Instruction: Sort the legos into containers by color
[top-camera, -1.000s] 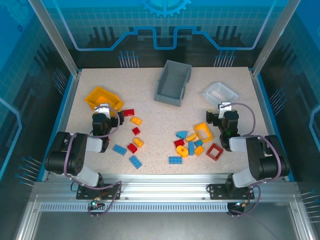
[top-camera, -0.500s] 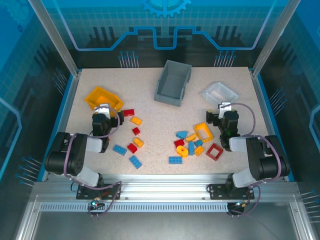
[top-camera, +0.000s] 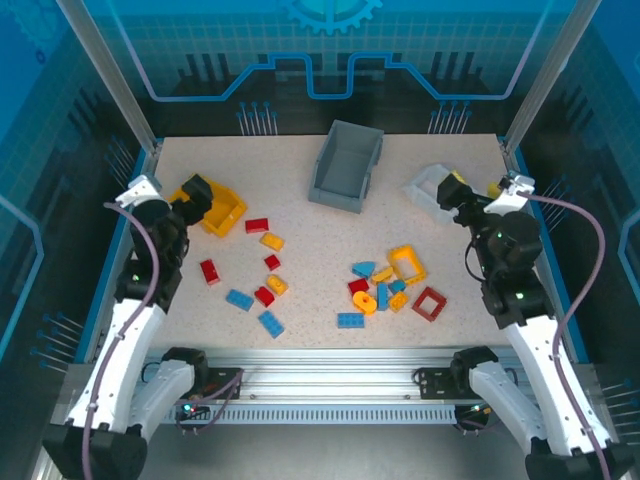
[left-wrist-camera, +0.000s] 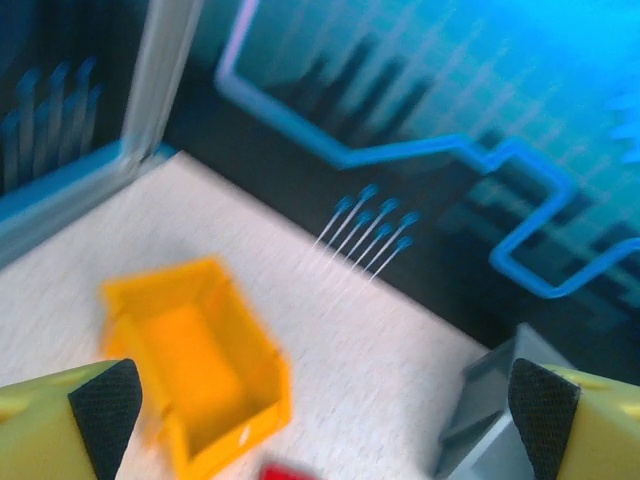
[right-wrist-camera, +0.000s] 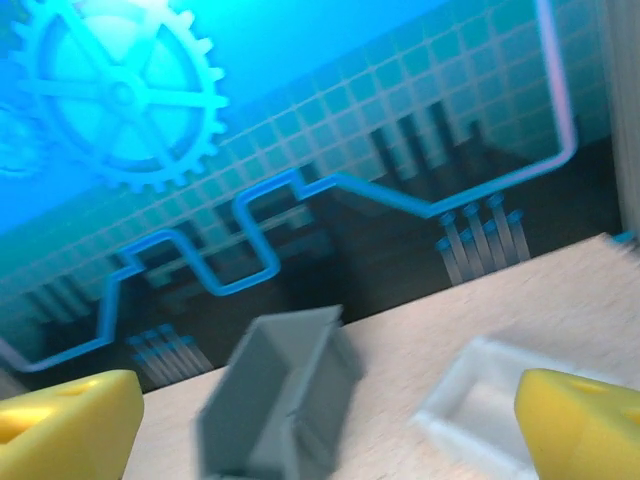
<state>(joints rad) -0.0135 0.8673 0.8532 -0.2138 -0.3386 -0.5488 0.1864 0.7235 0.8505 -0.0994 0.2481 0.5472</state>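
Red, blue and yellow-orange legos lie in two loose groups on the table, one left of centre (top-camera: 262, 280) and one right of centre (top-camera: 390, 288). The yellow container (top-camera: 228, 212) sits at the back left, the grey one (top-camera: 347, 165) at the back middle, the white one (top-camera: 430, 182) at the back right. My left gripper (top-camera: 200, 192) hovers open over the yellow container's near left corner, with nothing between its fingers (left-wrist-camera: 105, 410). In the left wrist view, the yellow container (left-wrist-camera: 195, 360) lies below. Beside the white container (right-wrist-camera: 480, 405), my right gripper (top-camera: 456, 192) is open and empty.
A red frame brick (top-camera: 429, 303) and a yellow frame brick (top-camera: 407, 263) lie in the right group. One red brick (top-camera: 210, 271) sits alone at the left. A blue rail (top-camera: 130, 225) and clear walls border the table. The grey container (right-wrist-camera: 280, 400) appears blurred in the right wrist view.
Both arms have lifted from their folded poses low on the table. The left gripper swung up-left to the yellow container, the right up toward the white one. A red brick at left is uncovered.
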